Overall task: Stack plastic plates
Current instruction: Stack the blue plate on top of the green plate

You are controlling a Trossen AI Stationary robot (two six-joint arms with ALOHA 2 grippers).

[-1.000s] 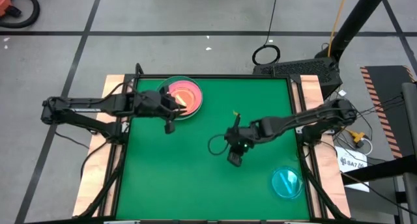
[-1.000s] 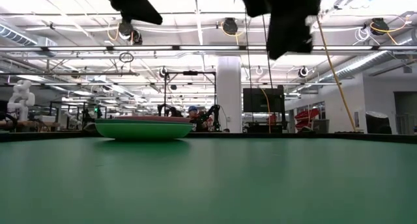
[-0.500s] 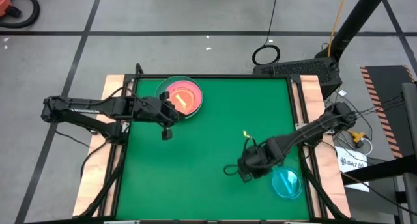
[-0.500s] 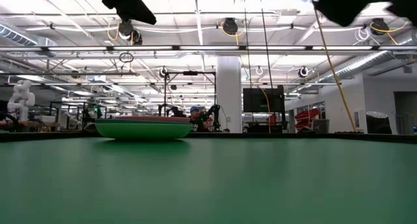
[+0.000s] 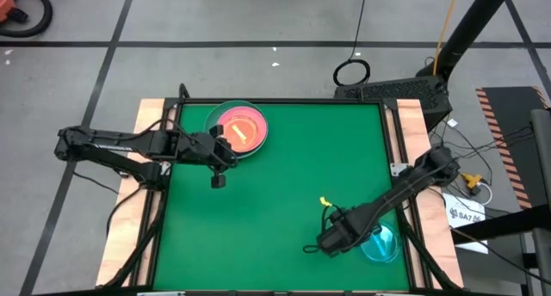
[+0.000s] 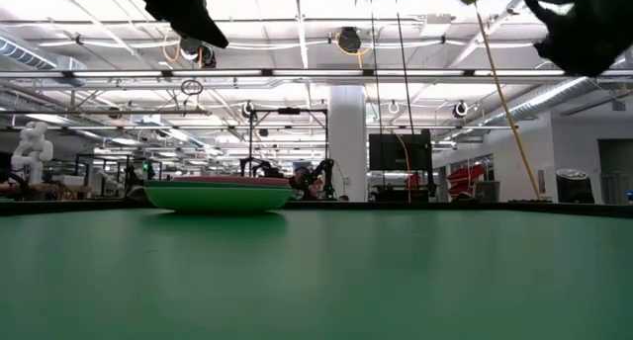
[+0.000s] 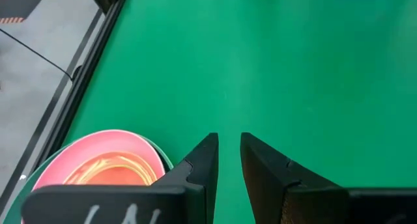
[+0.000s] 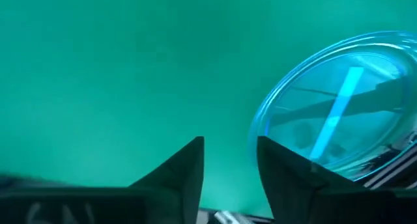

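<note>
Green felt covers the whole tabletop (image 5: 275,184) I am working over, framed by pale wooden edges. Next in size is the stack of round plastic plates (image 5: 237,129) at the far left of the tabletop: I can see a large light green plate at the bottom with a pink plate on it and a smaller amber translucent one glowing inside; from the low camera the stack (image 6: 219,194) shows as a shallow green bowl shape with a pink rim above. My left arm reaches in from the left edge, and its left pincer (image 5: 219,177) hovers just beside the stack on the near side, holding nothing, its fingers (image 7: 203,160) only a narrow slit apart over bare felt. A small translucent cyan round plate (image 5: 379,242) lies alone near the right front corner, well apart from the stack. My right pincer (image 5: 328,243) sits just beside that cyan plate (image 8: 339,113), on its left side, empty, with a clear gap between its fingers (image 8: 186,168). A yellow tag (image 5: 325,201) shows on the right arm.
</note>
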